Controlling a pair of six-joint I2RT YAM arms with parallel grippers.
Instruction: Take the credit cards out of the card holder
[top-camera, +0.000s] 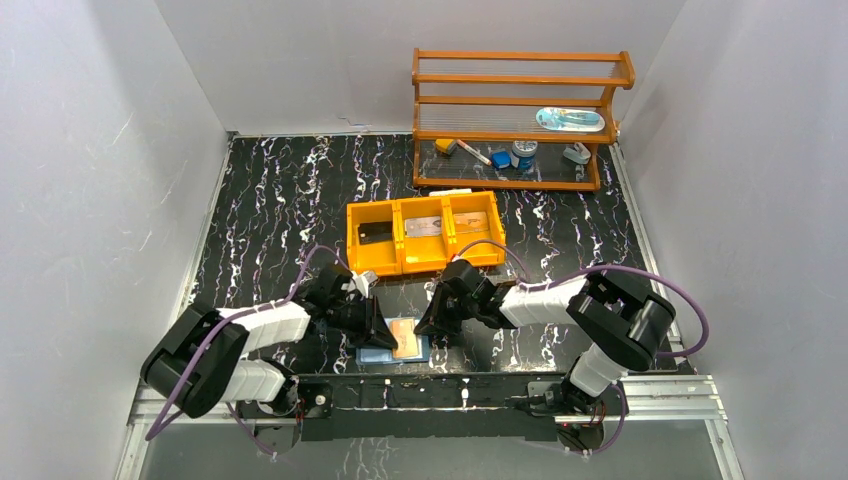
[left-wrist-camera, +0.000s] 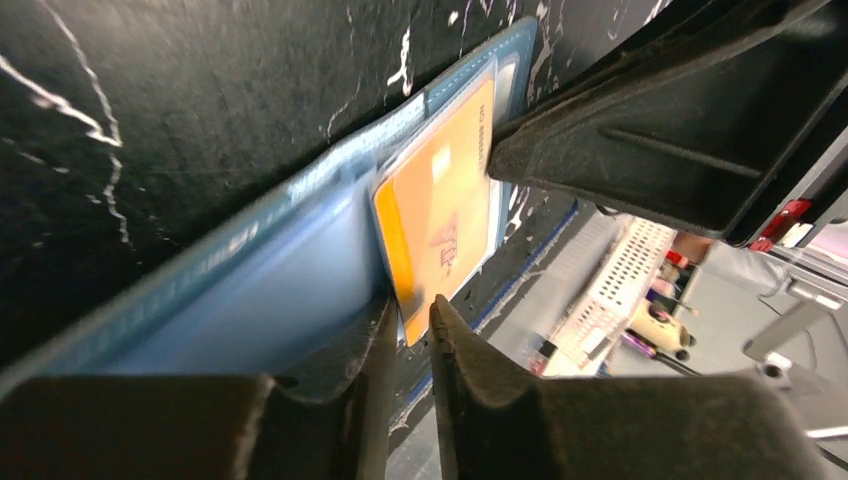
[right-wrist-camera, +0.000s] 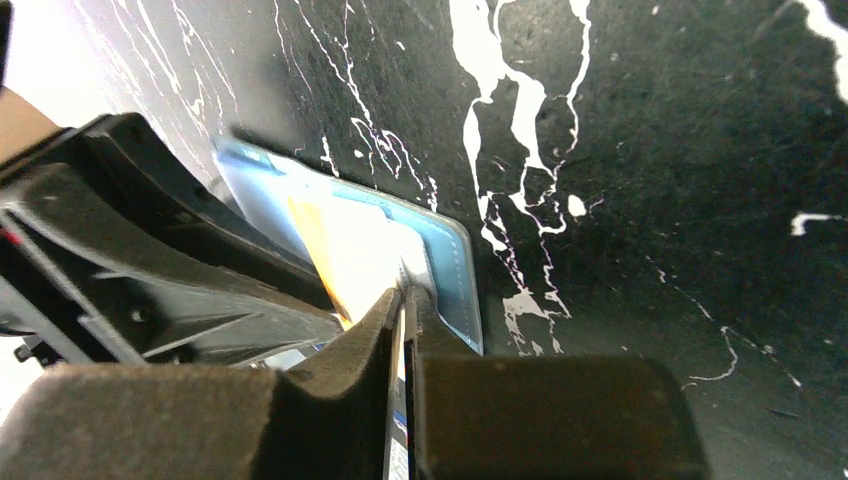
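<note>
At the card holder (top-camera: 373, 355), open on the bench (top-camera: 270, 200) at its near edge: left claw (left-wrist-camera: 410, 312) narrow, corner of the orange card (left-wrist-camera: 440, 200) in the gap, grip unclear. Right claw (right-wrist-camera: 405, 297) pinched almost closed on card holder's opposite edge. Orange card lies on its pale inner leaf. Bench black, white-veined. Beyond card holder: orange tray (top-camera: 399, 236), farther a wooden rack (top-camera: 520, 100). Plain grey walls (top-camera: 100, 150) on three sides.

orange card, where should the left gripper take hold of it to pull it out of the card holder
Probably the orange card at its near corner, which juts clear of the card holder between the left gripper's fingers. Come from that side, edge-on, one finger on each flat face, since it is thin and lies nearly flat. The right gripper seems to pinch the holder's opposite edge.
</note>
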